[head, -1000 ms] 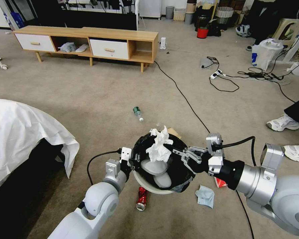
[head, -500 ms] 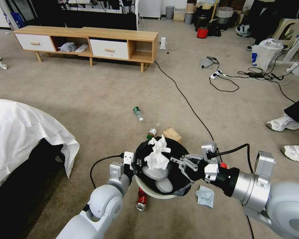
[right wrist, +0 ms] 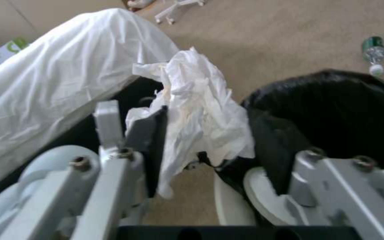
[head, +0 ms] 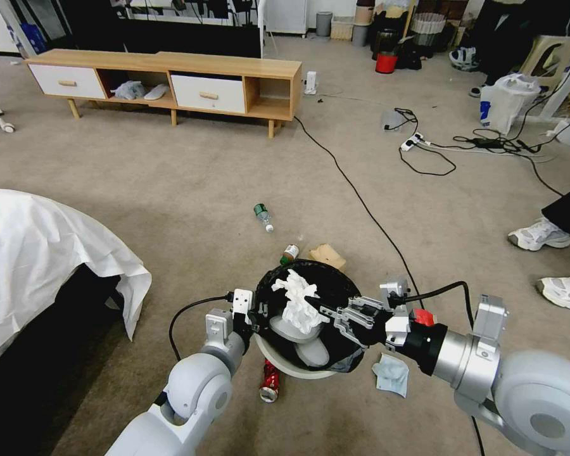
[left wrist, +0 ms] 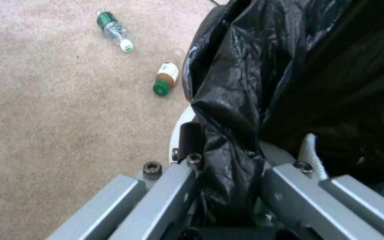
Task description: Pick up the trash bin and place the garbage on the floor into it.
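The left tool (head: pixel 254 315) is clamped on the trash bin (head: pixel 310 316) at its rim, pinching the black liner and holding the bin tilted above the floor (head: pixel 171 190). The right tool (head: pixel 326 311) hangs over the bin's mouth, its jaws apart, the white crumpled tissue (head: pixel 297 303) draped against one finger. The tissue looks featherlight, soft and clingy, so any fold gives a grip. The bin seems light but its liner slippery; gripping the rim through the bag looks soundest.
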You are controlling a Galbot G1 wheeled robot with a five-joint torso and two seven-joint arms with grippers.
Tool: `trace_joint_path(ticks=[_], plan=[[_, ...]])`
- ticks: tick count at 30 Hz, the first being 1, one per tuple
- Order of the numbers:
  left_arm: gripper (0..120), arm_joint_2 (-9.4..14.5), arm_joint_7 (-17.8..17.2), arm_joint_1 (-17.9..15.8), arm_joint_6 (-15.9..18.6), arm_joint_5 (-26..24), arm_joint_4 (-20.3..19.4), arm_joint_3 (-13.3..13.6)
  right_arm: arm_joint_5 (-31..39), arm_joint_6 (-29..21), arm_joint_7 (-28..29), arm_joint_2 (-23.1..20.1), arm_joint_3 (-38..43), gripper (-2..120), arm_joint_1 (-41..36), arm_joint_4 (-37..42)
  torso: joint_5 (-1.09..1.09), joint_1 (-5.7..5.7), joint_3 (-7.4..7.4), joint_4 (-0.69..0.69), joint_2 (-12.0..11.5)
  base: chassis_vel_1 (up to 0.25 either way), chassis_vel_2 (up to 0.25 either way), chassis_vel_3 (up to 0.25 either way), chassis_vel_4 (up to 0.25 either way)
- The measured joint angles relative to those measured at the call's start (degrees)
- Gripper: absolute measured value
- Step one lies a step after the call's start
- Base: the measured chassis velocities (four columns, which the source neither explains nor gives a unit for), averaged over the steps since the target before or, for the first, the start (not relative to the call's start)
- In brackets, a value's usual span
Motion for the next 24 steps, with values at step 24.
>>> trace_joint_path(ticks=[24], plan=[[1,1.0,-0.5,2.4,-0.1,-0.5,-1.6,-1.3,-2.8,0.0,1.8,1.2,-1.2,73,-0.7,-2.5,0.0,0.0,0.0,0.0,0.0,0.0,0.0,0.0,0.0]])
